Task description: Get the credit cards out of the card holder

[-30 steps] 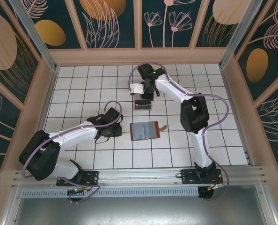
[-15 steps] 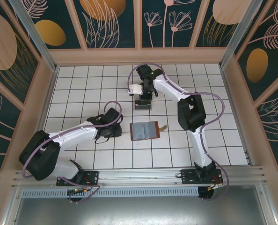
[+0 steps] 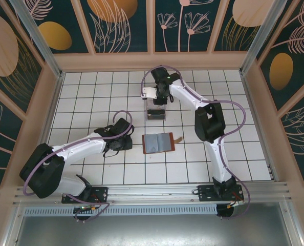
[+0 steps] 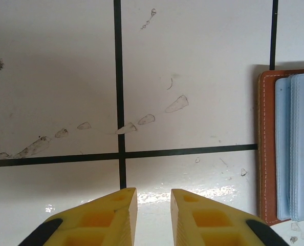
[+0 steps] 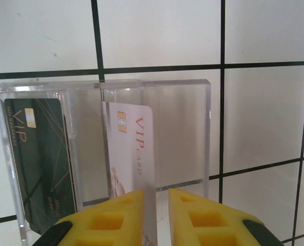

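- The white tiled table (image 3: 90, 97) with dark grout lines sits inside walls (image 3: 34, 31) painted with leaves and flowers.
- A second ago the right claw (image 5: 156, 193) was clamped shut at the far side of the table. Its yellow fingers (image 5: 116, 215) now stand a narrow slit apart.
- A pale card (image 5: 129, 154) stands on edge in that slit, inside the clear stand (image 5: 182, 128) directly in front of the claw. The gap looks wider than the card is thick, so the card seems to have been let go, though contact with one pad cannot be ruled out.
- A dark card (image 5: 39, 159) stands in the stand's next slot, on the near side of the claw.
- In the overhead view the right arm has edged slightly toward the far wall over the same second.
- The left claw (image 4: 153, 190) has not shifted. It hovers low over bare tile, fingers slightly apart with nothing between them.
- The wallet (image 3: 158, 142) has not moved either. It lies open and flat, just ahead and to the right of the left claw and well behind the right claw, toward the arm bases. Its brown tab (image 3: 178, 139) sticks out on the right side.
- In all likelihood two cards are now out of the wallet, with this one just delivered.
- Whether the wallet's grey-blue pockets hold more cards cannot be told.
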`<state>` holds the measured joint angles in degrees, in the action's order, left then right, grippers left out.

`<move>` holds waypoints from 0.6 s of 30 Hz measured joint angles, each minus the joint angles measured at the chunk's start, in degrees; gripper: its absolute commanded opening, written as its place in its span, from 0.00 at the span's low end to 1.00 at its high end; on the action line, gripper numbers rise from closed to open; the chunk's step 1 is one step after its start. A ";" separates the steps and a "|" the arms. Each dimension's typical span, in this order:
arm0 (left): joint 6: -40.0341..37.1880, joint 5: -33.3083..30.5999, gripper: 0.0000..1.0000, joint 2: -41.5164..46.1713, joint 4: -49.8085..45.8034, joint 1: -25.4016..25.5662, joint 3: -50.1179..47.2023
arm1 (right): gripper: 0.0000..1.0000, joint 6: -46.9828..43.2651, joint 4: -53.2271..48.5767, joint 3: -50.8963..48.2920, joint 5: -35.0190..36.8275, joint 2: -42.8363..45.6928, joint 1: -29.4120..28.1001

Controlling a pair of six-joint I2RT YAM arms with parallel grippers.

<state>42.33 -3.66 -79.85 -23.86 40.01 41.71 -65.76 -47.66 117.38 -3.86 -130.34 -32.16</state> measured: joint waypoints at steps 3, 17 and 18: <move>0.00 -0.07 0.27 0.00 0.00 0.00 0.00 | 0.22 0.02 0.81 0.00 0.57 0.00 0.09; 0.02 -0.09 0.27 0.87 -0.13 0.00 0.00 | 0.23 0.02 4.59 0.00 2.34 0.00 0.20; 0.02 -0.09 0.27 0.87 -0.22 0.00 0.00 | 0.23 0.02 4.59 0.00 2.34 0.00 0.20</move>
<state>42.35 -3.75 -78.98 -24.08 40.01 41.71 -65.73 -43.07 117.38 -1.52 -130.34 -31.97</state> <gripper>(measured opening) 0.267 0.230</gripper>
